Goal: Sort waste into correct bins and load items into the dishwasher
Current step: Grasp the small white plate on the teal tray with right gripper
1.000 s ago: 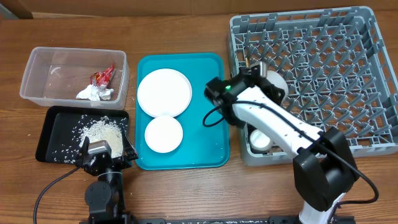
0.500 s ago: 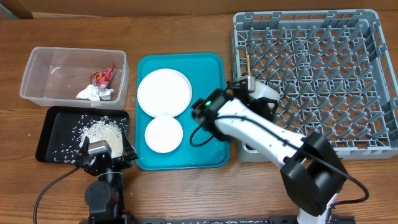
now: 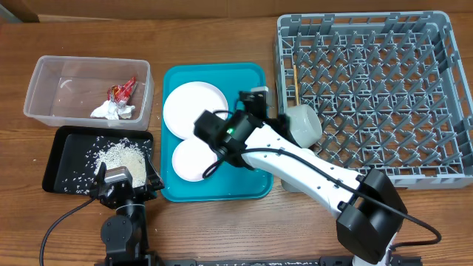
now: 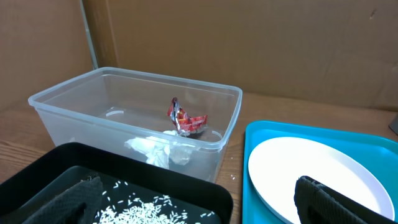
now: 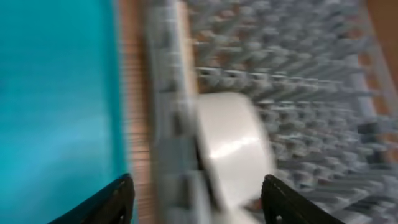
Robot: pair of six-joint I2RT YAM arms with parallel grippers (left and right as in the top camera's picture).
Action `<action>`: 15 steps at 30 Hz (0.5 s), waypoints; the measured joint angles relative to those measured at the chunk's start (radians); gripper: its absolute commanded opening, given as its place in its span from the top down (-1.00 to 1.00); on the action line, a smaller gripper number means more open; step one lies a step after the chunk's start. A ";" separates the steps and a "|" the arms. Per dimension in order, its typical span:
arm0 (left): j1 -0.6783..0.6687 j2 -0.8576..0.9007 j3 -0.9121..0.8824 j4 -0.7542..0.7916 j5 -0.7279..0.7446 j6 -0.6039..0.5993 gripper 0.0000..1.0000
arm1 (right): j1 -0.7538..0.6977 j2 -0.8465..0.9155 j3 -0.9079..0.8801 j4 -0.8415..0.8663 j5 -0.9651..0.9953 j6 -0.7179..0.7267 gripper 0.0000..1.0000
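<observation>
- Right gripper (image 5: 199, 193): a second ago it was closed at the left side of the dish rack (image 3: 443, 170); it has since opened and swung left, out over the teal tray (image 3: 255, 188)
- Its fingers now stand well apart with nothing between them (the wrist view is smeared by motion, but the gap is plainly empty)
- Bowl (image 3: 303, 124): left behind in the rack, on its side among the pegs just inside the left wall, no finger touching it; I read that as a finished release
- Chopsticks (image 3: 294, 74): a thin wooden line in the rack near the same wall, above the bowl
- Still to load: large plate (image 3: 194, 109) and smaller plate (image 3: 185, 162), both flat on the teal tray; the right arm now hangs over the gap between them, partly hiding the smaller one
- Likely next step, judging by the arm's position: take one of these plates
- Waste looks sorted: red wrapper (image 3: 123, 90) and tissue (image 3: 111, 111) in the clear tub (image 3: 44, 111), rice (image 3: 118, 155) in the black tray (image 3: 59, 140)
- Left gripper (image 4: 196, 186): unchanged, parked at the near edge of the black tray, fingers spread wide, holding nothing
</observation>
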 measured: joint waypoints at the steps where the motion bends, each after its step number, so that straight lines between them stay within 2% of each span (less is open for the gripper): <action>1: 0.000 0.000 0.000 0.000 0.000 0.000 -1.00 | -0.003 -0.001 0.002 0.065 -0.063 -0.050 -0.35; 3: 0.000 0.000 0.000 0.000 0.000 0.000 -1.00 | -0.015 0.001 0.004 0.209 -0.285 -0.172 -0.35; 4: 0.000 0.000 0.000 0.001 0.000 0.000 -1.00 | -0.019 0.001 0.004 0.233 -0.339 -0.195 -0.35; 5: 0.000 0.000 0.000 0.000 0.000 0.000 -0.99 | -0.036 0.001 0.004 0.276 -0.472 -0.240 -0.35; 7: 0.000 0.000 0.000 0.000 0.000 0.000 -1.00 | -0.060 0.001 0.004 0.294 -0.588 -0.278 -0.26; 8: 0.000 0.000 0.000 0.000 0.000 0.000 -0.99 | -0.090 0.001 0.004 0.309 -0.714 -0.314 -0.17; 12: 0.000 0.000 0.000 0.000 0.000 0.000 -1.00 | -0.154 0.001 -0.023 0.380 -0.963 -0.370 -0.07; 15: 0.000 0.000 0.000 0.000 0.000 0.000 -1.00 | -0.165 0.001 -0.103 0.444 -1.067 -0.381 -0.07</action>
